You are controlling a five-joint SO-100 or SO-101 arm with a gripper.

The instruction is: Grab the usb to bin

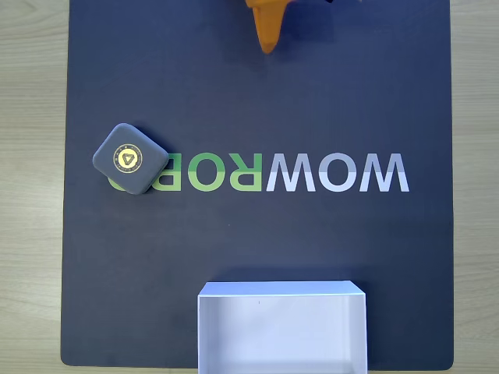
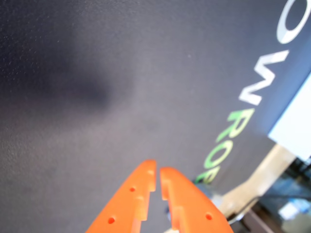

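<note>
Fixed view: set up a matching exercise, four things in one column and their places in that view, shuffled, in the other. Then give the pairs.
Things:
1. usb
2. bin
3. gripper
4. WOWROBO lettering

Places:
A. bottom edge, near the middle
B. top edge, near the middle
C. left part of the mat, over the end of the lettering
D. across the middle of the mat

Pairs: 1-C, 2-A, 3-B, 4-D

Robot demo desk: WOWROBO mat point(image 1: 117, 257), wood tabletop point(image 1: 31, 187).
</note>
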